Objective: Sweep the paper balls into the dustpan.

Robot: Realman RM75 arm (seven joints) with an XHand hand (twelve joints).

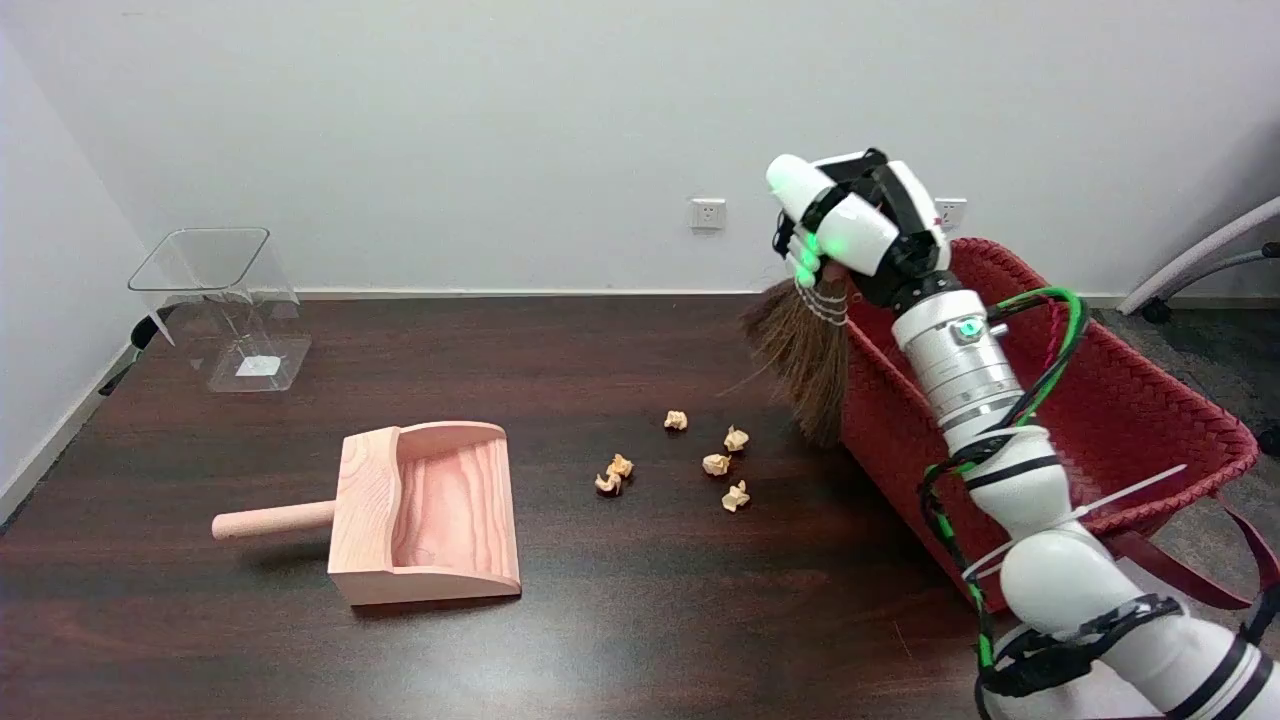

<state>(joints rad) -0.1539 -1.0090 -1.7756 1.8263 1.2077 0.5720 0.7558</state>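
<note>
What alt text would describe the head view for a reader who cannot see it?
The robot's right hand holds a small straw broom above a dark table. Six crumpled paper balls lie between a wooden dustpan and a red woven basket.

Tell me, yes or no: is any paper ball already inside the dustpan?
No. The wooden dustpan holds nothing, and the paper balls all lie on the dark table to its right.
</note>
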